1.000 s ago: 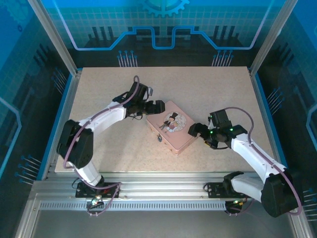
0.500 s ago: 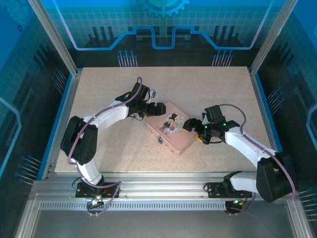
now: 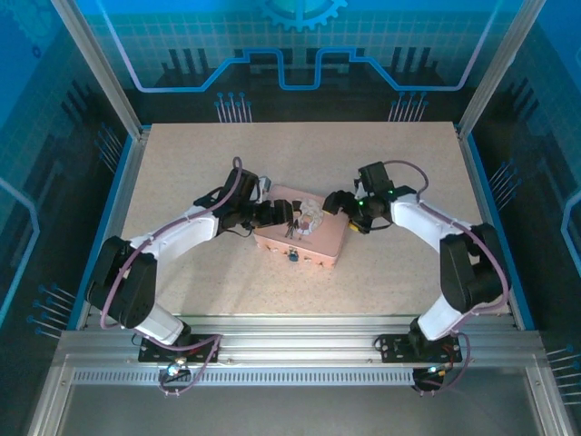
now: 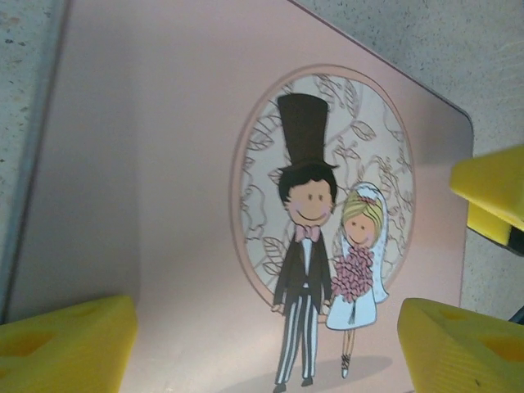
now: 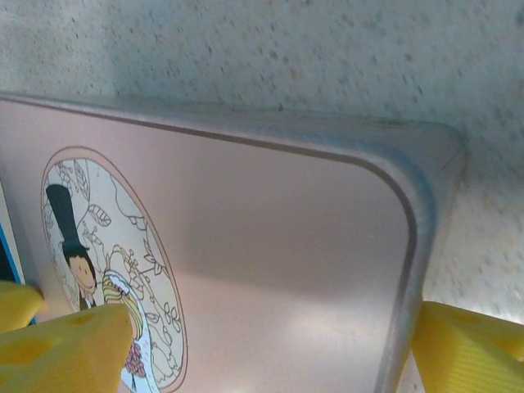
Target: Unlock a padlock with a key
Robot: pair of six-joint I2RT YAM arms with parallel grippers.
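Note:
The pink tin (image 3: 313,238) with a cartoon couple lies mid-table. The padlock (image 3: 294,257), a tiny teal-blue thing, sits at the tin's near side wall. I cannot make out the key. My left gripper (image 3: 280,216) is over the tin's left end, open. In the left wrist view its yellow fingers (image 4: 70,344) stand wide apart with the lid (image 4: 164,205) between them. My right gripper (image 3: 334,202) is at the tin's far right corner, open. One of its fingers (image 5: 471,352) is outside the tin's edge (image 5: 413,246). The other is over the lid.
The speckled tabletop (image 3: 200,154) is ringed by a metal frame (image 3: 109,91) and blue panels. The right gripper's yellow finger (image 4: 491,192) shows at the right of the left wrist view, close to the left gripper.
Both grippers have moved along with the tin, and their jaws have narrowed a little. The tin has shifted left and turned on the table.

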